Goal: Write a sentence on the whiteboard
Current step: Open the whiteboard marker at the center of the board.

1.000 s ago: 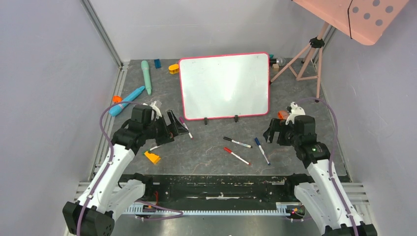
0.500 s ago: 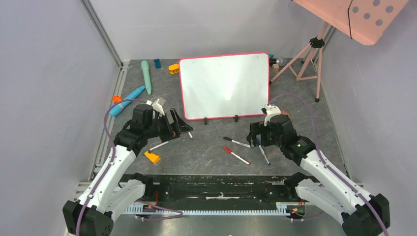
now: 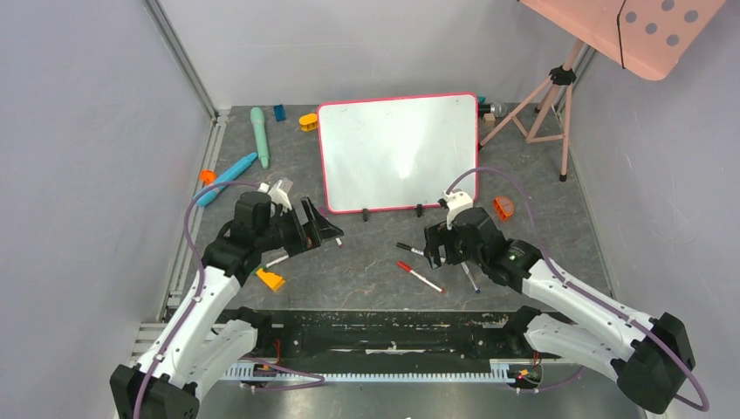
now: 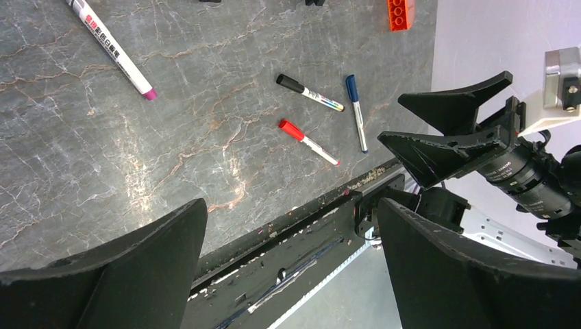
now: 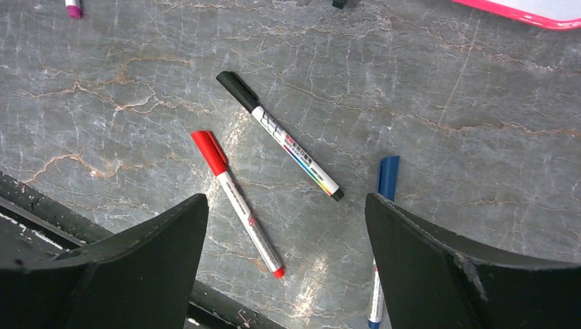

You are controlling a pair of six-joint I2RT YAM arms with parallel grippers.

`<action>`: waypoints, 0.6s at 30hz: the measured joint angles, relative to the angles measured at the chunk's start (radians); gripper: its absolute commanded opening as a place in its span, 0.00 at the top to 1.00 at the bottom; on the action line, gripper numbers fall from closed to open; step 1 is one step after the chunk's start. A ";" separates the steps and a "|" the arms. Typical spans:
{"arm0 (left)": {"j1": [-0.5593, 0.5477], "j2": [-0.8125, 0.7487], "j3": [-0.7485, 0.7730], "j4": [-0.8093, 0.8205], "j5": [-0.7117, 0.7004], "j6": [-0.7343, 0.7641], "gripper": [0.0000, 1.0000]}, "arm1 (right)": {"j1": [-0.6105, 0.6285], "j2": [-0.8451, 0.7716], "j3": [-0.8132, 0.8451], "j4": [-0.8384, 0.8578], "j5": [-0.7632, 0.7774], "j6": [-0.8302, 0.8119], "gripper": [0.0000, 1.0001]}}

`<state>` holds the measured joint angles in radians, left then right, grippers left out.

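The whiteboard (image 3: 399, 153) stands upright at the back centre on two black feet. Its face is blank and no sentence shows on it. A black-capped marker (image 5: 277, 135), a red marker (image 5: 236, 203) and a blue marker (image 5: 388, 177) lie loose on the table in front of it. My right gripper (image 5: 286, 199) hovers open just above them, with the red and black markers' ends between its fingers and the blue one by its right finger. It holds nothing. My left gripper (image 3: 318, 223) is open and empty, off the board's lower left corner.
A purple-tipped marker (image 4: 109, 48) lies beside the left gripper. An orange brick (image 3: 503, 207) sits right of the board's foot, an orange wedge (image 3: 270, 279) near the left arm. Teal and blue pens (image 3: 259, 135) and a yellow block (image 3: 308, 121) lie back left. A pink tripod (image 3: 545, 100) stands back right.
My right arm has swung left from beside the orange brick to above the three markers, uncovering the brick. The left arm has barely shifted.
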<state>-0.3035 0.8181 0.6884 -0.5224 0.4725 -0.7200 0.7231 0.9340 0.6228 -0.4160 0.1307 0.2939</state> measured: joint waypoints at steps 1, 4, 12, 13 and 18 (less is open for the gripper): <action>0.000 -0.010 -0.002 0.000 -0.002 0.000 0.00 | 0.003 0.005 0.000 0.004 0.000 -0.002 0.17; 0.000 -0.033 -0.004 -0.003 -0.003 0.000 0.00 | 0.025 0.037 0.008 0.012 -0.001 -0.014 0.21; 0.000 -0.040 -0.005 -0.030 -0.010 0.001 0.00 | 0.134 0.188 0.069 0.020 0.000 -0.061 0.26; 0.000 -0.040 -0.005 -0.034 -0.011 0.001 0.00 | 0.138 0.198 0.069 0.020 0.005 -0.064 0.27; 0.000 -0.039 -0.004 -0.064 -0.036 0.002 0.00 | 0.139 0.235 0.071 0.021 0.011 -0.104 0.29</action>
<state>-0.3035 0.7792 0.6842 -0.5865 0.4366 -0.7177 0.8619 1.1687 0.6933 -0.3954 0.1413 0.1898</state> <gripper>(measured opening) 0.993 0.729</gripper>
